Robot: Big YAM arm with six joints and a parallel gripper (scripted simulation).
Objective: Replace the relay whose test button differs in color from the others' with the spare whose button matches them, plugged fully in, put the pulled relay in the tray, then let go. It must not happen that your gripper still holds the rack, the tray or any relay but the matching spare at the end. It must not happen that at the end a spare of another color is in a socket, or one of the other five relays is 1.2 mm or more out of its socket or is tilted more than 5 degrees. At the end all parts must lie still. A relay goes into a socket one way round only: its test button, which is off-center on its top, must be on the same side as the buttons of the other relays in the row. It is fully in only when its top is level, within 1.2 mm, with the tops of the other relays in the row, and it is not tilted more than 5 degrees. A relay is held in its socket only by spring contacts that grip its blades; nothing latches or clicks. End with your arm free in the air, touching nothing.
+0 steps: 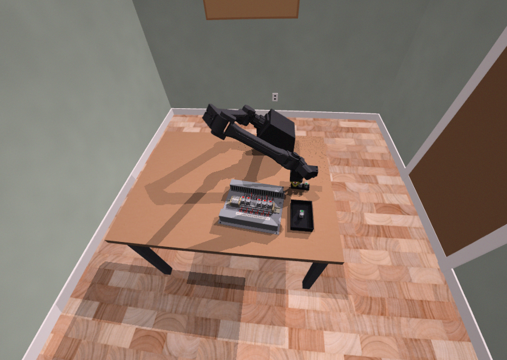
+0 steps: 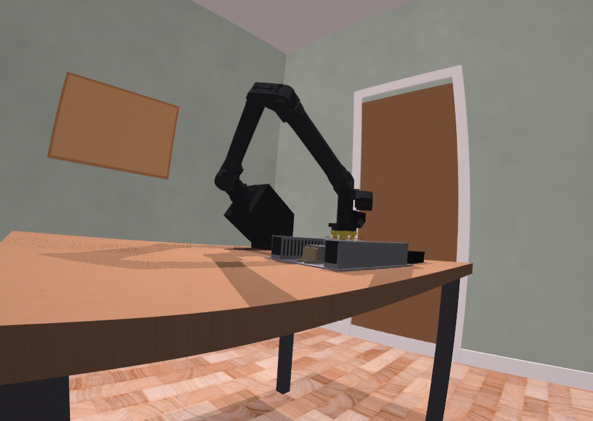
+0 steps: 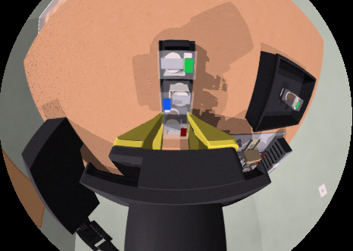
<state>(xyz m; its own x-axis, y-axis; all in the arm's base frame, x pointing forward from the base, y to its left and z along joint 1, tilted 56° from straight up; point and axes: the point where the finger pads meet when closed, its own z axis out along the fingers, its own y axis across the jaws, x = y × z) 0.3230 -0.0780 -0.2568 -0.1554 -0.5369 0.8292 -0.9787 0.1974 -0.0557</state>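
My gripper [image 1: 295, 182] [image 2: 343, 234] [image 3: 175, 116] points down, its yellow fingers shut on the relay with the red button [image 3: 173, 129], one on each side. That relay stands at the near end of the black spare holder [image 3: 177, 45]. In the same holder are a relay with a blue button [image 3: 180, 98] and, at the far end, a relay with a green button [image 3: 172, 64]. Another green-button relay [image 1: 301, 213] [image 3: 291, 98] lies in the black tray [image 1: 302, 225] [image 3: 259, 89]. In the grey panel [image 1: 248, 227] [image 2: 373, 255], the row of relays shows red buttons, with a gap near its middle.
The panel has a slotted duct [image 1: 257, 189] along its back and a raised grey front wall. The tray has raised walls and stands right of the panel, in front of the spare holder in the top view. The table's right edge [image 1: 334, 217] runs just beyond the tray.
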